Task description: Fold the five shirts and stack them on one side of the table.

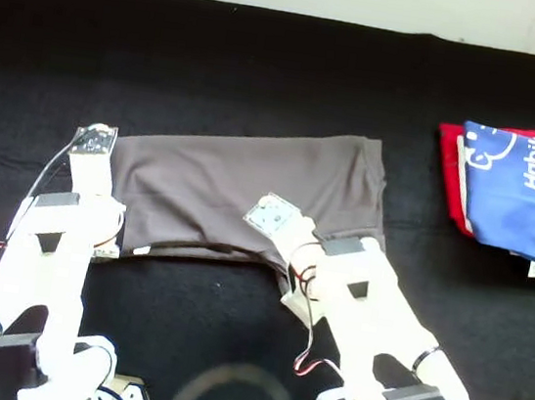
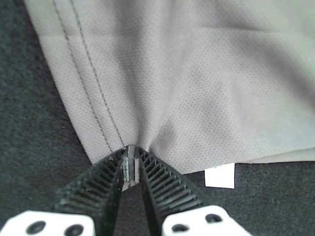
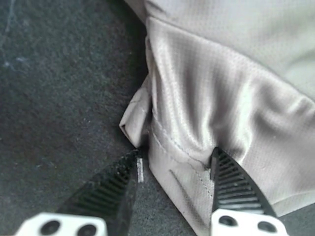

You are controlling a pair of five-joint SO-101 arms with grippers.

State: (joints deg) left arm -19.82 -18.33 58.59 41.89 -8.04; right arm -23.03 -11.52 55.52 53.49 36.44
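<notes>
The grey shirt point(image 1: 249, 188) lies spread out as a wide, roughly rectangular shape on the black counter point(image 1: 267, 52). It is a fine-meshed fabric with a double line of dark stitching along its hem. Its near edge is rumpled where a darker fold shows beneath it. A small white tag point(image 2: 220, 175) lies just off that near edge.

The left end effector point(image 2: 130, 152) is clamped on the grey shirt at the near corner of its hem. Its two ribbed black fingers are pressed together with a thin pinch of cloth between them, and the fabric rises in soft creases away from the grip. The right end effector point(image 3: 175, 155) sits at the shirt's near edge further along. Its fingers stand apart on either side of a bulging, stitched fold of the fabric, and a small turned-over flap lies just beside one finger. I cannot tell whether those fingers touch the cloth.

Well to the side of the grey shirt, beyond the right arm point(image 1: 363, 301), a blue shirt point(image 1: 529, 195) with white print lies folded on top of a red shirt point(image 1: 450, 165).

In the high view the left arm point(image 1: 55, 241) and the right arm cover parts of the grey shirt's near edge, so both grip points are hidden there. The blue shirt is cut off by the frame's edge. How many layers the grey shirt has is hard to make out.
</notes>
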